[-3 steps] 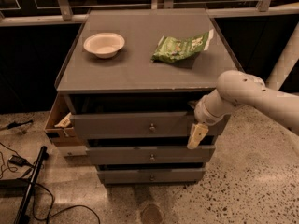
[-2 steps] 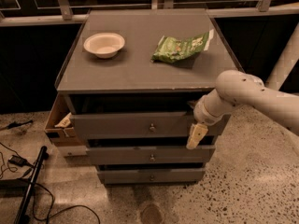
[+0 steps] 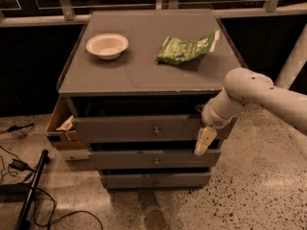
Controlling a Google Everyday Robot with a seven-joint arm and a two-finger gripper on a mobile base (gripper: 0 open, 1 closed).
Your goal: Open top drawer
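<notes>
The top drawer sits dead centre of the frame, just under the counter slab, with its little round knob bare in the middle of the front. A dark slot shows above the front, so I judge it part-way open. And here's the thing: the drawer hasn't budged over the last second. The drawer front holds the same line, and the gripper hangs almost where it was, at the drawer's right end, right of centre in the frame. Whether the jaws are clenched on that edge or released, I cannot tell. So the pull looks stalled or barely creeping, with some of the travel left. Up top, the white bowl and green snack bag sit undisturbed. A cardboard box pokes out at centre left.
</notes>
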